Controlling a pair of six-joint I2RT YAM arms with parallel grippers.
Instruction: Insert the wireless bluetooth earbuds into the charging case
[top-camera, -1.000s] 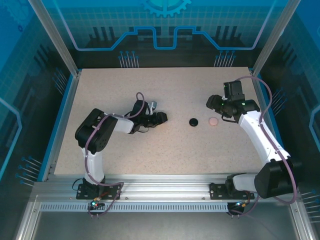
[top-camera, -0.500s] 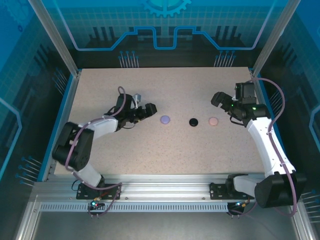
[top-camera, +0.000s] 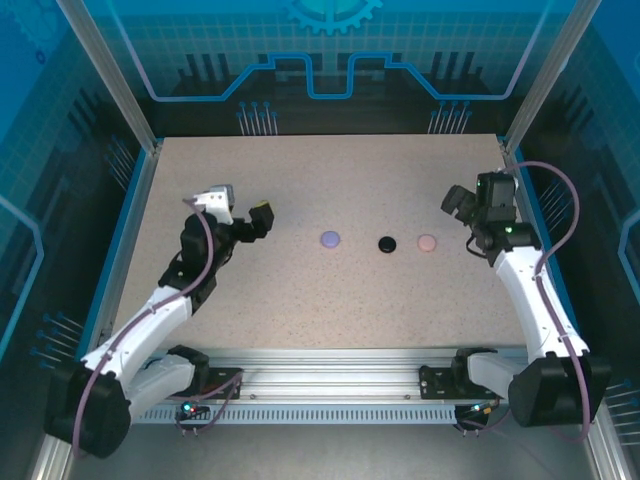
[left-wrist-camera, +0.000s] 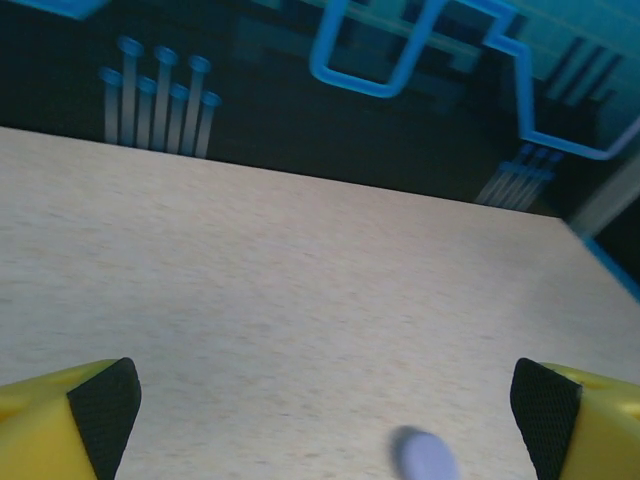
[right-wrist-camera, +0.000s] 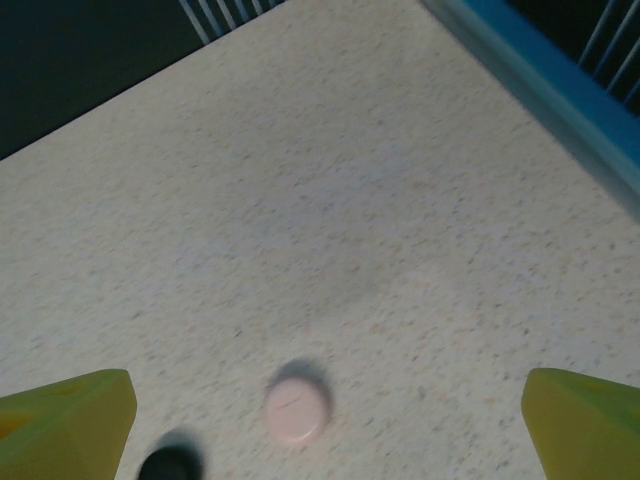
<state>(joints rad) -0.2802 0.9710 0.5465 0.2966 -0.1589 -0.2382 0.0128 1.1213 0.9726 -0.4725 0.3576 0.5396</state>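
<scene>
Left gripper (left-wrist-camera: 320, 410) and right gripper (right-wrist-camera: 327, 385) gape empty. Left wrist sees the lavender case (left-wrist-camera: 420, 455) ahead; right wrist, the pink case (right-wrist-camera: 297, 410) and black case (right-wrist-camera: 170, 465), lids shut.

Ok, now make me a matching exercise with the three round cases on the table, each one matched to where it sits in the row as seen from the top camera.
Things:
1. lavender case
2. black case
3. pale pink case

Places in the top view:
a. middle of the row
b. right end of the row
c. left end of the row

Pairs: 1-c, 2-a, 3-b
</scene>
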